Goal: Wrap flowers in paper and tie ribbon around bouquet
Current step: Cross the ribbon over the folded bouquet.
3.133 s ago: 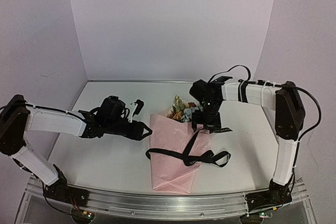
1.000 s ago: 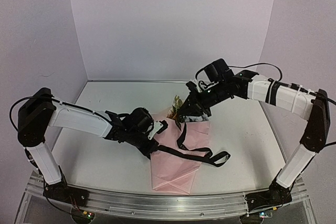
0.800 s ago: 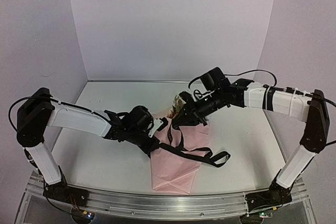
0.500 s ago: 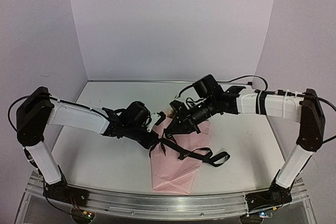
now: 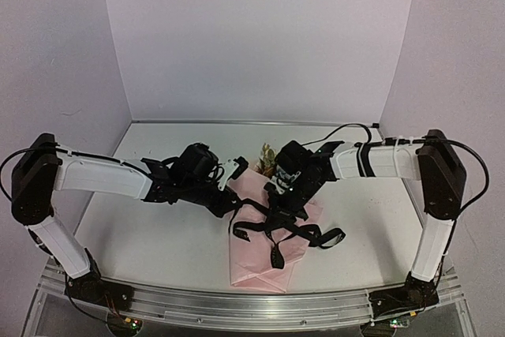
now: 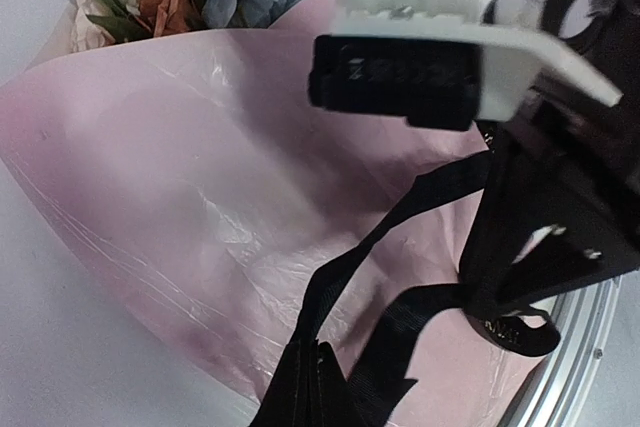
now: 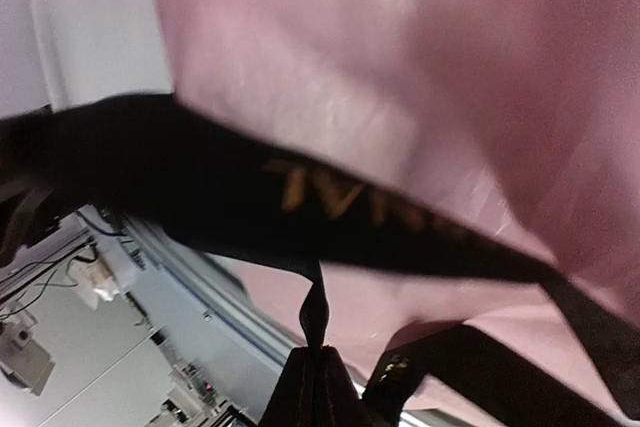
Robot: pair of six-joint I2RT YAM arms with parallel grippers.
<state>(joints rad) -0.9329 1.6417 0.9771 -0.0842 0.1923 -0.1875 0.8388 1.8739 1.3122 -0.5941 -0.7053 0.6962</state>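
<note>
Under both grippers: white table (image 5: 150,234). Flat on it, directly below and between the two grippers: bouquet (image 5: 260,262), a pink paper cone with its wide end away from the arm bases and its narrow end nearer them. Across the cone's middle: black ribbon (image 7: 200,172) with light lettering, loose loops trailing to the right of the right gripper and toward the narrow end. At the cone's left edge: left gripper (image 5: 230,206), fingers pressed together, pinching ribbon strands. Just beside it, over the cone's middle: right gripper (image 5: 277,200), fingers clamped together on a thin fold of ribbon. Beyond both grippers, poking from the wide end: flowers (image 5: 267,159), blue, cream, orange-brown, with green leaves.
</note>
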